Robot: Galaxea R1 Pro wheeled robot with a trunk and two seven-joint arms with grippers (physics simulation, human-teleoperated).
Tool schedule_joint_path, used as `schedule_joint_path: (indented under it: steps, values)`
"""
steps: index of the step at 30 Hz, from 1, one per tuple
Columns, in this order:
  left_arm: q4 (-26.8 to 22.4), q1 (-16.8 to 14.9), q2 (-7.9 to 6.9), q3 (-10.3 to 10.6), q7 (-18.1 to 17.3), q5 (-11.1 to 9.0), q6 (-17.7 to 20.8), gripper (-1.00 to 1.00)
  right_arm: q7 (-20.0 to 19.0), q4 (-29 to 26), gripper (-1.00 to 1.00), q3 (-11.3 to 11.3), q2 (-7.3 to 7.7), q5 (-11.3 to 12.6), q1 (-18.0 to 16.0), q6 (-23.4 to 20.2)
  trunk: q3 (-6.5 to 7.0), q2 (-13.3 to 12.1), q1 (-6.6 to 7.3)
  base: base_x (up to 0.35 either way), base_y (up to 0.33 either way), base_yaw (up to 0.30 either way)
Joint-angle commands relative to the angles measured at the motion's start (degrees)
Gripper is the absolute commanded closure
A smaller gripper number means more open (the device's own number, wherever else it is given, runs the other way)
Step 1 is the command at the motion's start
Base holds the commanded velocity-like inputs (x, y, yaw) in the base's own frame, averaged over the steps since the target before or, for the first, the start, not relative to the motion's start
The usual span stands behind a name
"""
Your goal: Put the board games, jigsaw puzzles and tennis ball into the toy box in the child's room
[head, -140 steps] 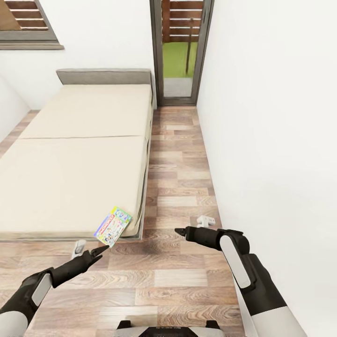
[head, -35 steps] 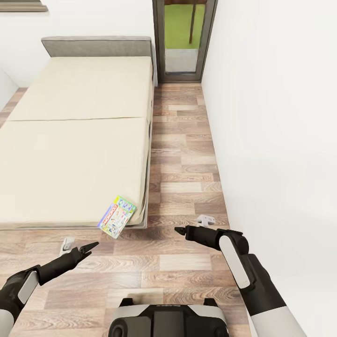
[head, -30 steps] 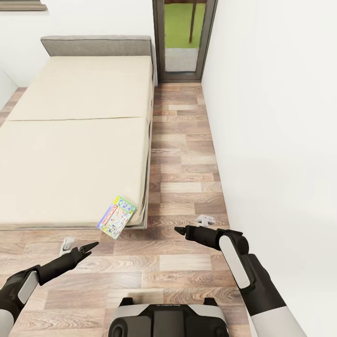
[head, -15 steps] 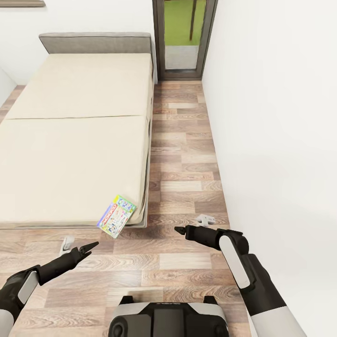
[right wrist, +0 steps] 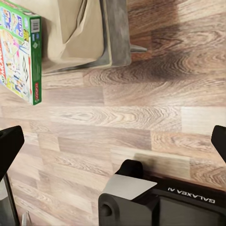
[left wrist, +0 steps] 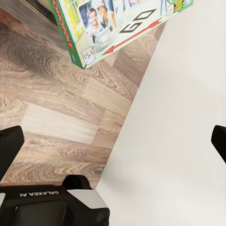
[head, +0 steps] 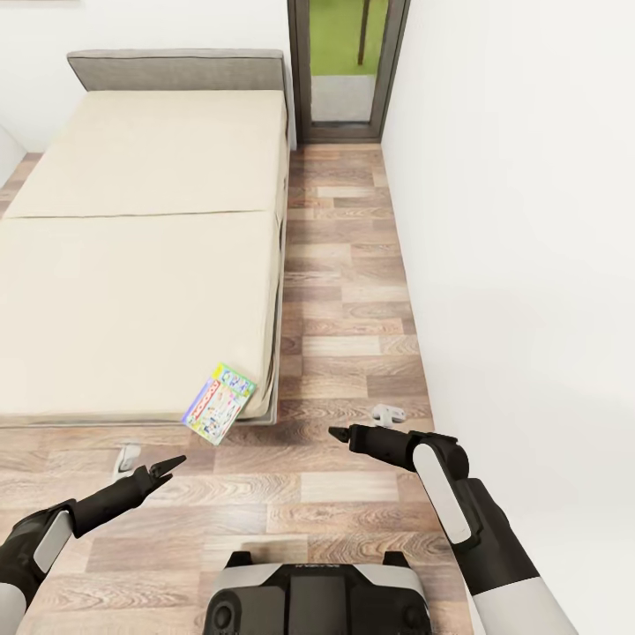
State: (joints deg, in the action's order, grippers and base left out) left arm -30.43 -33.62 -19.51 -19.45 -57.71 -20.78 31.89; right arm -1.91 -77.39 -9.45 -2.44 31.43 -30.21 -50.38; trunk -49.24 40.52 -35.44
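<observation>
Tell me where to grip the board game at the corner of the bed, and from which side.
Grip the board game by the end that sticks out past the bed's near corner, over the floor. Come from the robot's side, probably with the left pincer, which is nearer: that end looks free above and below, so the fingers could close across its thin faces.

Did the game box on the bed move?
No. The game box keeps overhanging the same corner of the bed; the whole picture shifted because the camera moved.

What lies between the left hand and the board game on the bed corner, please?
In the head view, only bare wood floor separates the open left hand from the board game overhanging the bed.
</observation>
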Motion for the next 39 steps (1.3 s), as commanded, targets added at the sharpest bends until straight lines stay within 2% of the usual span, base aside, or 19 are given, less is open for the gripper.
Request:
schedule_joint_path:
  steps: [1, 30, 32, 35, 36, 39]
  values:
    - [0.02, -0.02, 0.0, -0.06, -0.11, -0.22, 0.46, -1.0, -0.2, -0.04, -1.0, 0.05, -0.02, -0.21, -0.02, -0.25, -0.13, 0.05, -0.01, 0.0, 0.0, 0.0]
    - [0.02, -0.03, 0.25, -0.14, -0.17, -0.49, 0.71, -1.0, -0.15, -0.04, -1.0, -0.01, -0.07, -0.36, -0.02, -0.33, -2.84, 0.05, -0.01, 0.0, 0.0, 0.0]
    - [0.02, -0.03, 0.36, -0.14, -0.17, -1.43, 0.8, -1.0, -0.17, -0.05, -1.0, 0.02, -0.04, -0.48, -0.02, -0.33, -3.03, 0.05, -0.01, 0.0, 0.0, 0.0]
    - [0.02, -0.04, 0.49, -0.09, -0.14, -3.98, 0.86, -1.0, -0.19, -0.1, -1.0, 0.05, -0.03, -0.64, -0.02, -0.33, -3.31, 0.05, -0.01, 0.0, 0.0, 0.0]
    - [0.02, -0.04, 0.53, -0.03, -0.14, -5.57, 0.89, -1.0, -0.19, -0.11, -1.0, 0.11, -0.02, -0.66, -0.02, -0.33, -3.4, 0.05, -0.01, 0.0, 0.0, 0.0]
    - [0.02, -0.04, 0.53, 0.11, -0.13, -8.37, 0.96, -1.0, -0.2, -0.12, -1.0, 0.13, -0.02, -0.77, -0.02, -0.33, -3.68, 0.05, -0.01, 0.0, 0.0, 0.0]
